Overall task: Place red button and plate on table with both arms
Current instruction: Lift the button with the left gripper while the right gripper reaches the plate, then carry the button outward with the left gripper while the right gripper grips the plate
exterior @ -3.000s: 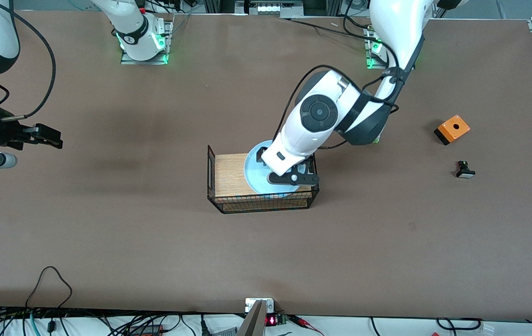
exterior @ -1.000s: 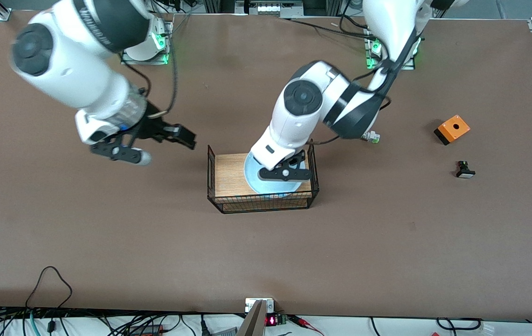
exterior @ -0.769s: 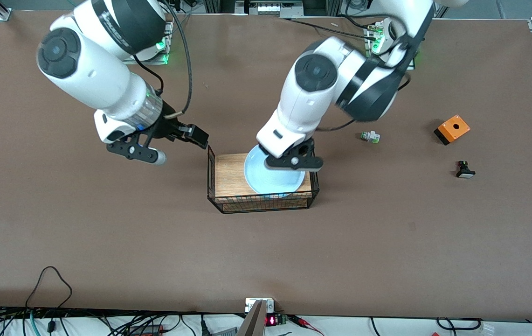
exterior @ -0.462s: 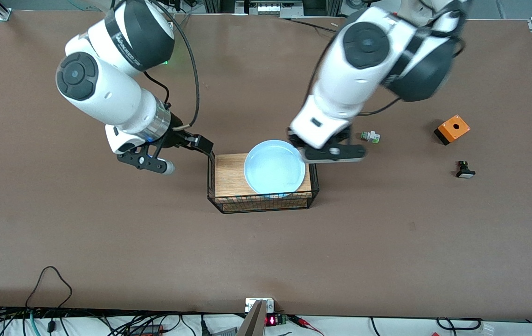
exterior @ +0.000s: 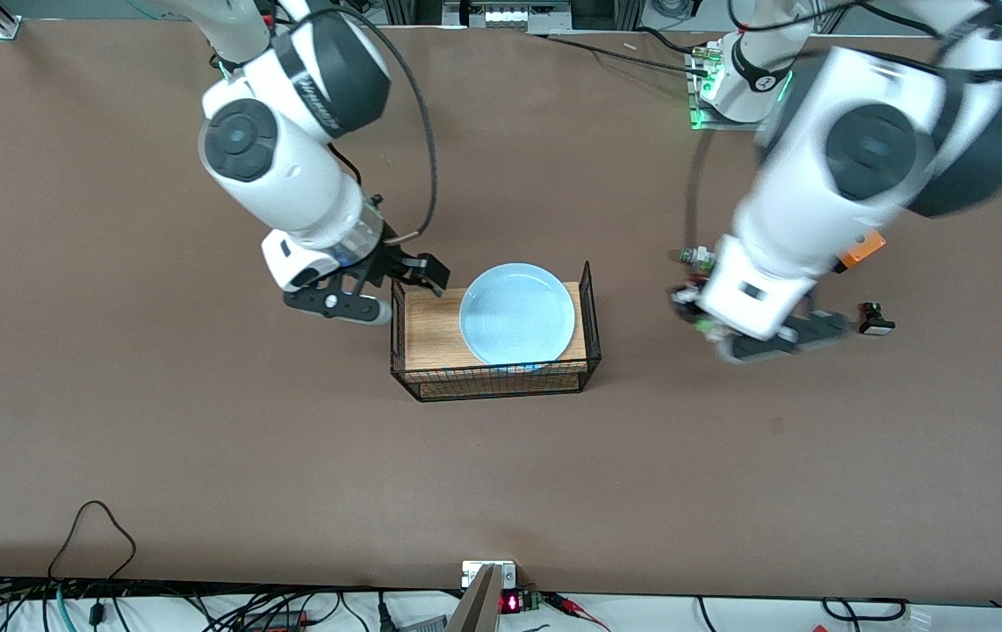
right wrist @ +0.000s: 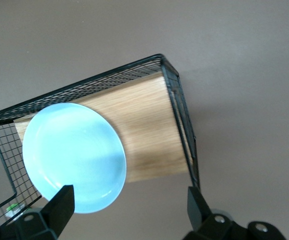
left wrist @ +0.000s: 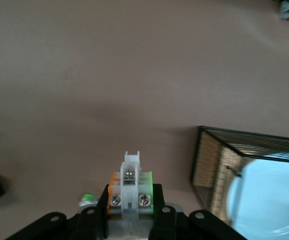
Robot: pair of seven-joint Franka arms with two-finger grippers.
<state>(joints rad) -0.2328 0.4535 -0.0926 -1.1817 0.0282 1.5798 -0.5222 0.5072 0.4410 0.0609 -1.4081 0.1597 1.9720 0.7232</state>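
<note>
The light-blue plate [exterior: 516,314] [right wrist: 74,155] [left wrist: 264,200] lies on the wood top of a black wire rack [exterior: 492,379] at mid-table [exterior: 202,456]. My left gripper [exterior: 692,309] [left wrist: 131,200] hangs over the table between the rack and the left arm's end. It is shut on the red button [exterior: 687,297] [left wrist: 131,175], whose white body with screws, a green side and an orange side show; the red cap is barely visible. My right gripper [exterior: 417,276] [right wrist: 129,210] stands open at the rack's edge toward the right arm's end, with nothing between its fingers.
A white-green part [exterior: 695,256] lies on the table close to the left gripper. An orange box [exterior: 861,246] and a black part with a white cap [exterior: 875,319] sit toward the left arm's end. The rack has raised wire walls [right wrist: 182,125].
The left gripper has risen from the plate and swung toward the left arm's end, and has shut on the button. The right gripper has come in to the rack's edge.
</note>
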